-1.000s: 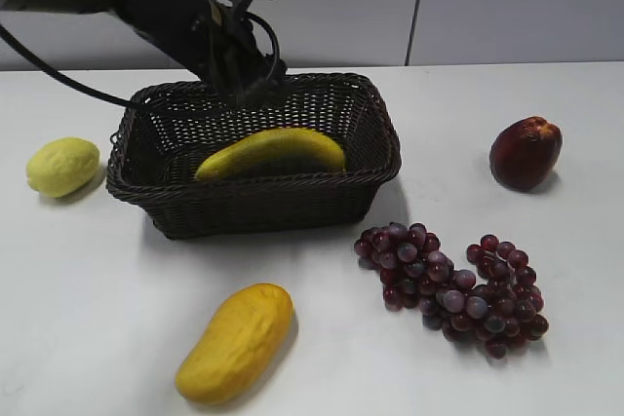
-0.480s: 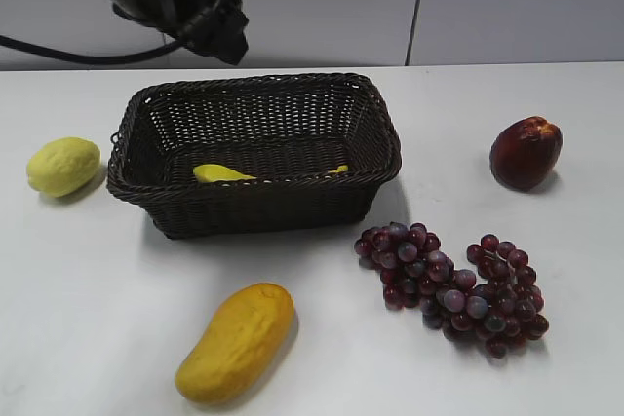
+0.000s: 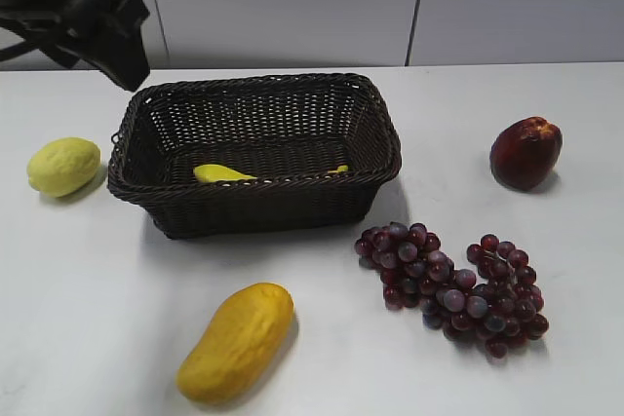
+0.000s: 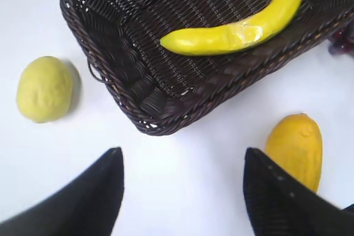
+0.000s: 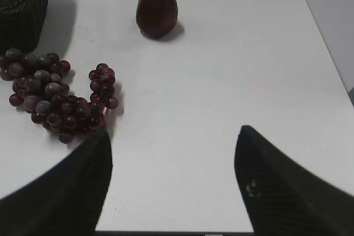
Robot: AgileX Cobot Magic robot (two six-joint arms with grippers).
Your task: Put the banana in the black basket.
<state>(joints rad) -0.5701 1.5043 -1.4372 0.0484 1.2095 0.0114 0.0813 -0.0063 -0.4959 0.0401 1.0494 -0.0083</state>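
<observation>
The banana [image 4: 238,29] lies on the floor of the black basket [image 4: 127,75]; in the exterior view only parts of the banana [image 3: 219,173] show over the near wall of the basket [image 3: 253,204]. My left gripper [image 4: 182,161] is open and empty, raised above the table to the left of the basket; in the exterior view the left gripper [image 3: 122,70] is at the upper left corner. My right gripper [image 5: 174,139] is open and empty over bare table at the right, and does not show in the exterior view.
A lemon [image 3: 63,166] lies left of the basket. An orange-yellow mango [image 3: 235,342] lies in front of it. A bunch of purple grapes [image 3: 453,288] lies at the front right. A dark red apple [image 3: 526,152] lies at the right.
My left gripper let go of the banana, which dropped to the basket floor. The left arm rose and drew back to the upper left. The right arm has not visibly moved.
</observation>
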